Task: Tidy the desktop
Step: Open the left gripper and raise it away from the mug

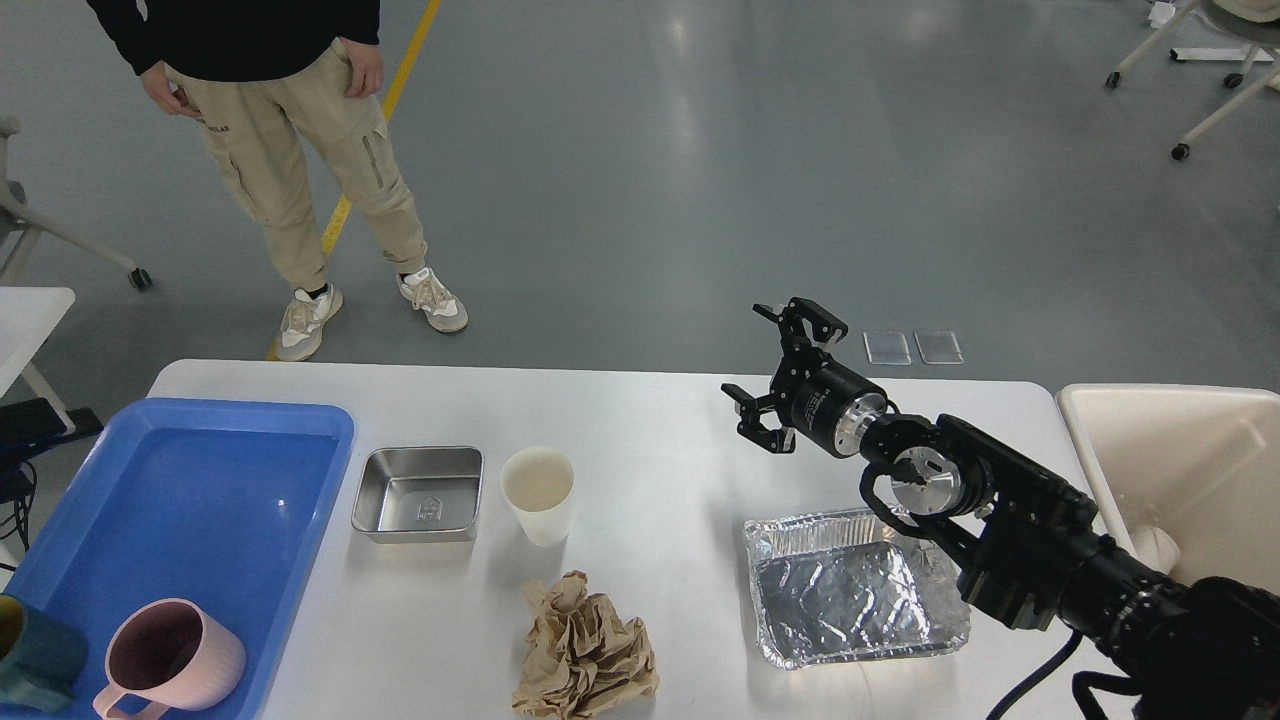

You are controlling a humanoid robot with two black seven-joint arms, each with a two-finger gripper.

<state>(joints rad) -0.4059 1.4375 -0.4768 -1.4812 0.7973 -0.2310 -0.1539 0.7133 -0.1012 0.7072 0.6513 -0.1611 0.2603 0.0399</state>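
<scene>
The white desktop [660, 420] holds a steel tray [418, 494], a white paper cup [538, 494], a crumpled brown paper ball [585, 652] and a foil tray [852, 588]. My right gripper [755, 360] is open and empty. It hovers over the far part of the desktop, behind the foil tray and right of the cup. Of my left arm only a dark part [45, 420] shows at the left edge, beside the blue tray; its fingers cannot be told apart.
A blue tray [200, 480] at the left holds a pink mug [170, 660] and a teal mug [35, 665]. A cream bin [1180, 460] stands at the right end. A person [290, 150] stands beyond the far left corner.
</scene>
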